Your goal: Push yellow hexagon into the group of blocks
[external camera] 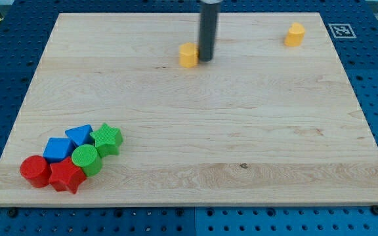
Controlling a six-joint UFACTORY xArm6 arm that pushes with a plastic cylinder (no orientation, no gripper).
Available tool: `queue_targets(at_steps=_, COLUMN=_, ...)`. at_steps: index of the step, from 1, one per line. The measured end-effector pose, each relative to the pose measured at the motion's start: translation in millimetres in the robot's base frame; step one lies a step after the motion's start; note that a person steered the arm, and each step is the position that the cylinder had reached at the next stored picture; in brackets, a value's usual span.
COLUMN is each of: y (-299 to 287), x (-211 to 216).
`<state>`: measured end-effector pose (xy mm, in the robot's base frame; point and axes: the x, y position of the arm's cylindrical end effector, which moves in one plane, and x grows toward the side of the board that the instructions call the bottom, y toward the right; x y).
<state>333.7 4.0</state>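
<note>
Two yellow blocks lie near the view's top. One yellow block [188,55] sits at top centre and looks like a hexagon. The other yellow block [294,34], at top right, has a rounded, heart-like shape. My tip [206,60] rests on the board right against the right side of the top-centre yellow block. The group lies at bottom left: a red round block [35,170], a red star [67,176], a green round block [84,158], a green star [106,139], a blue triangle [79,134] and a blue block [58,149].
The wooden board [241,131] lies on a blue perforated table. A black-and-white marker tag [339,30] sits just off the board's top right corner.
</note>
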Motion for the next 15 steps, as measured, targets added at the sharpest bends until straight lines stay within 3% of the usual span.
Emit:
queue_targets(at_steps=3, y=-150.5, x=0.8)
queue_targets(at_steps=5, y=-165.0, x=-25.9)
queue_targets(at_steps=6, y=-208.1, x=-28.3)
queue_targets(at_steps=8, y=-220.7, x=-12.7)
queue_targets(at_steps=10, y=-191.2, x=-50.7)
queue_targets(at_steps=12, y=-184.6, x=-21.0)
queue_targets(at_steps=14, y=-190.9, x=59.1)
queue_targets(at_steps=15, y=-194.9, x=53.8)
